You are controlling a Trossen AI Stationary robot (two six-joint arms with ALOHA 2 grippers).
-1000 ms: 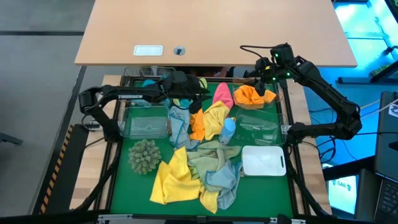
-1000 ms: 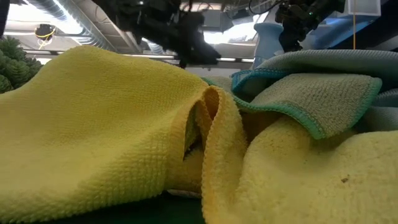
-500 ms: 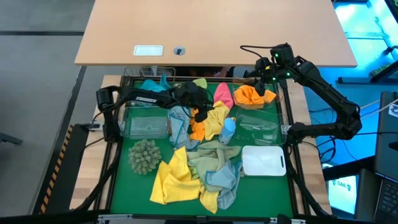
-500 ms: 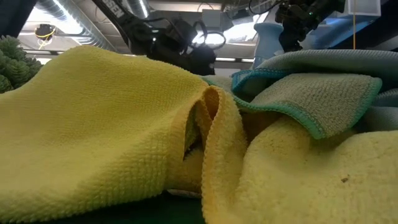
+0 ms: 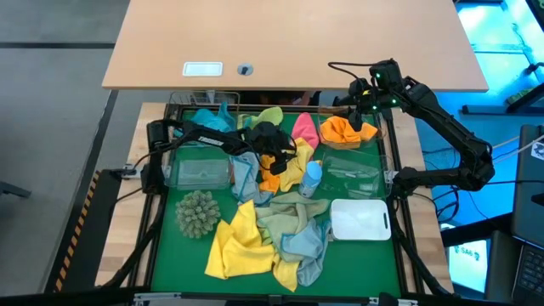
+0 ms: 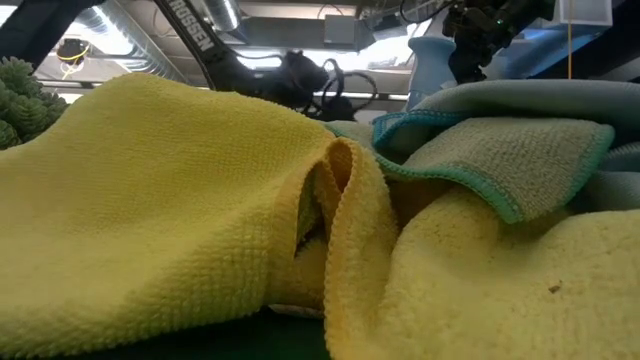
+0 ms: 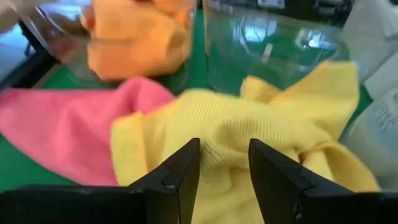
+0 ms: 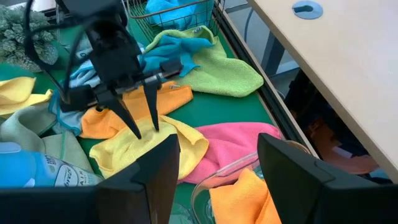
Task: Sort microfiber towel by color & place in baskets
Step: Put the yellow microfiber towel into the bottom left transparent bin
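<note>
Reaching rightward across the tray, the left gripper (image 8: 142, 127) is now hovering, jaws parted and empty, over the yellow towel (image 7: 249, 134) beside the pink towel (image 5: 304, 127). Right gripper (image 5: 357, 109) is waiting open above the orange-filled basket (image 5: 347, 140). Pickup appears imminent.

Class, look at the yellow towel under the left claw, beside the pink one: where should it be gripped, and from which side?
Grip the raised fold of the yellow towel, coming in at a low slant from the left. The left claw hangs open right over it, and the crumpled ridge gives its fingers something to pinch. Probably avoid the flat edge touching the pink towel, or both may lift.
</note>
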